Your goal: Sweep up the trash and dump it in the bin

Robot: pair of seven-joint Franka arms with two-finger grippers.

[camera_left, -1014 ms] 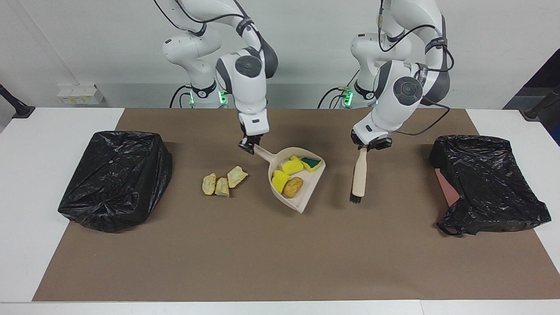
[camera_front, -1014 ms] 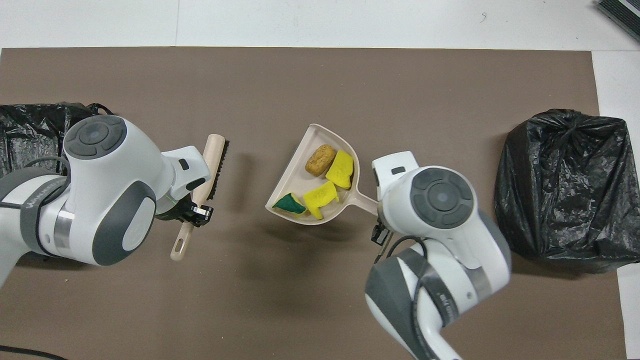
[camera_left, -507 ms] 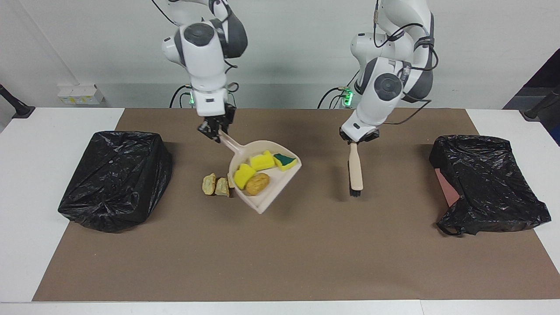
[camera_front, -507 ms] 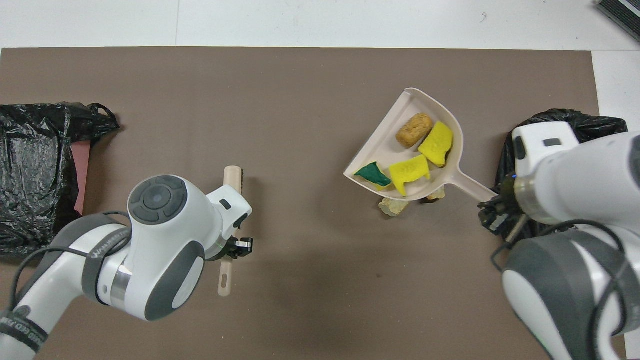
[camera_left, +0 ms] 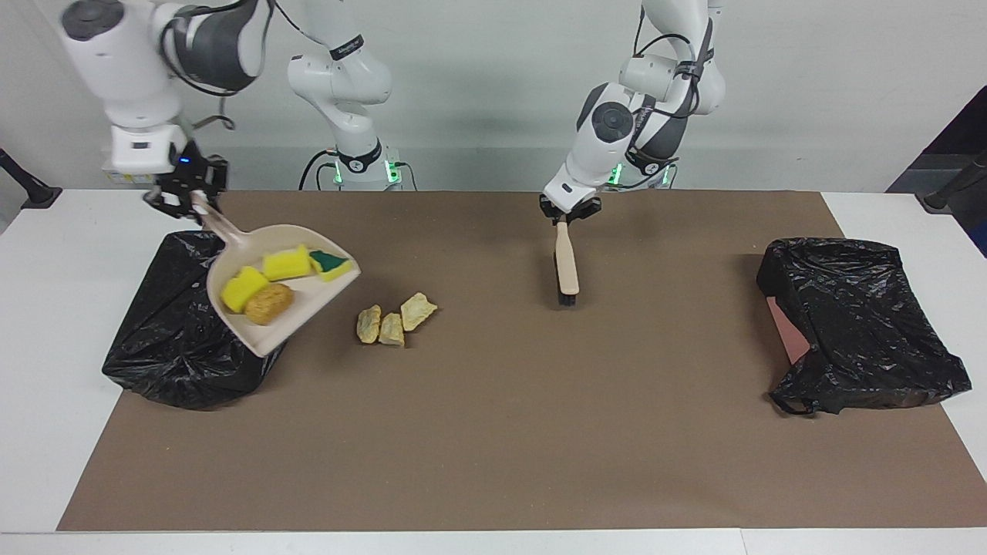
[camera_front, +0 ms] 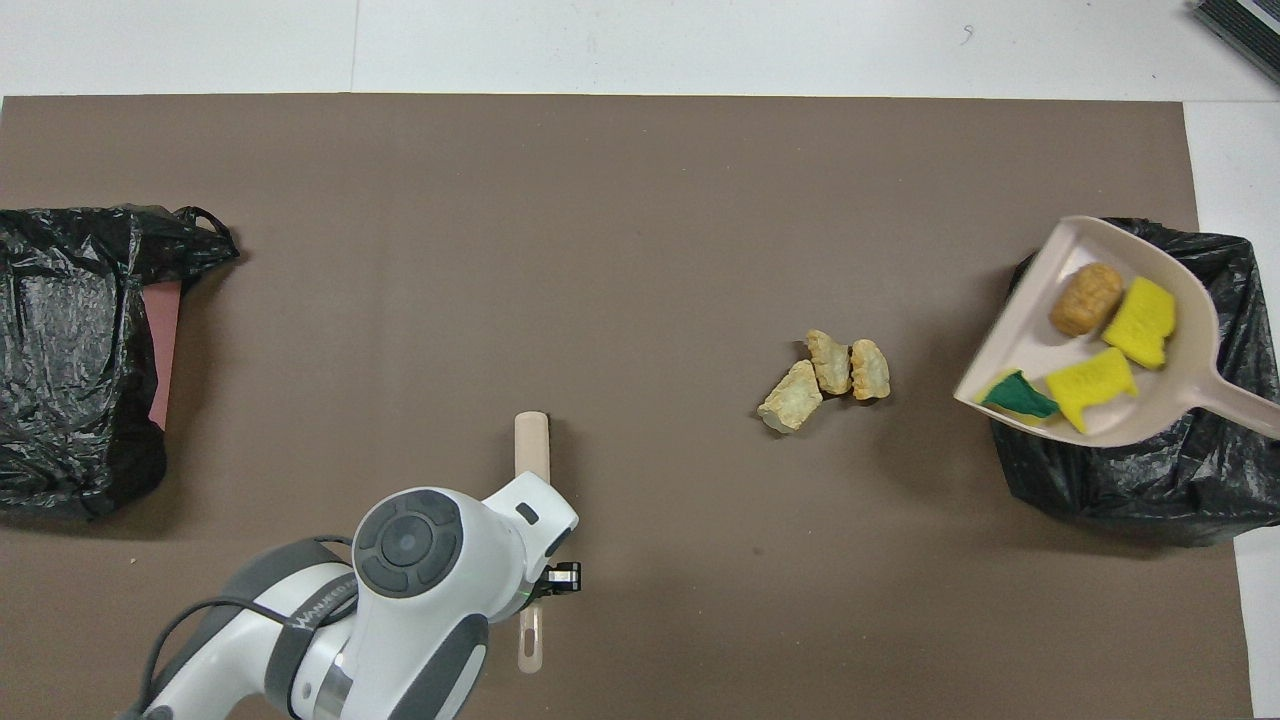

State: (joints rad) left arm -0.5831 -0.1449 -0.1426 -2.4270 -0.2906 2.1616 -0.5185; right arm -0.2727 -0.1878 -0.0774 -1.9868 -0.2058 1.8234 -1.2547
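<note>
1. Bright yellow sponge bits (camera_left: 266, 276) (camera_front: 1115, 352), one green-backed, and a golden-brown rounded lump (camera_left: 268, 303) (camera_front: 1085, 299) lie in the beige plastic dustpan (camera_left: 308, 304) (camera_front: 1010, 360).
2. The right gripper (camera_left: 185, 202) is clamped on the dustpan's handle, holding it tilted in the air over the black-bagged bin (camera_left: 166, 347) (camera_front: 1130, 480) at the right arm's end.
3. Three pale yellow-tan chunks (camera_left: 393, 320) (camera_front: 828, 376) rest on the brown mat (camera_left: 493, 432) (camera_front: 600, 250), beside that bin.
4. The left gripper (camera_left: 569, 212) grips the beige brush with black bristles (camera_left: 567, 266) (camera_front: 531, 450), hanging over the mat.
5. Another black-bagged bin (camera_left: 856, 324) (camera_front: 80, 350) sits at the left arm's end.

No legible text except partial lettering on the left arm's band (camera_front: 325, 608)
</note>
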